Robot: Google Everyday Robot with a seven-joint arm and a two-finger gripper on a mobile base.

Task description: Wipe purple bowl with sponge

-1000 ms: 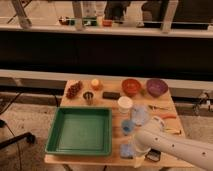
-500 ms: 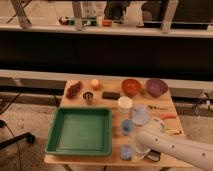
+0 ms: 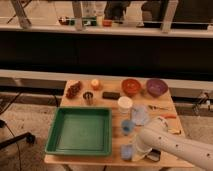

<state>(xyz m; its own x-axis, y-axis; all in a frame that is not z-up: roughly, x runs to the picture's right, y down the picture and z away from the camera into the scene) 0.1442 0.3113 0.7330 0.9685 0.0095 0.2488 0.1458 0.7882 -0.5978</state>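
Hand [image 3: 140,154] is down at the near edge of the counter [image 3: 90,160], about 5 o'clock on the tabletop, and it's shut tight. It's pressed right against the sponge [image 3: 126,151]. Is the sponge actually pinched? Can't tell, the white arm [image 3: 170,142] covers the fingers.

Against the frame a second back: the hand was wide open then, and now it's closed. The arm has stayed at about the same height over the near right corner. The sponge hasn't budged, same spot at the near edge.

The sponge sits flat on the counter, at 6 o'clock from the little blue cup [image 3: 127,126]. Its right side is hidden behind the hand, so which way its long side runs I can't call.

Purple bowl [image 3: 156,87] is way off at the far right corner, 1 o'clock on the counter, upright with its mouth up. It's well apart from the hand. It's round, so no long axis to speak of.

Just beside it at 9 o'clock is the orange-red bowl [image 3: 131,86]. Between bowls and hand: a white cup [image 3: 124,104], then the blue-grey cloth [image 3: 140,115] crumpled at its 5 o'clock.

The green tray [image 3: 55,145] fills the near left half of the counter.
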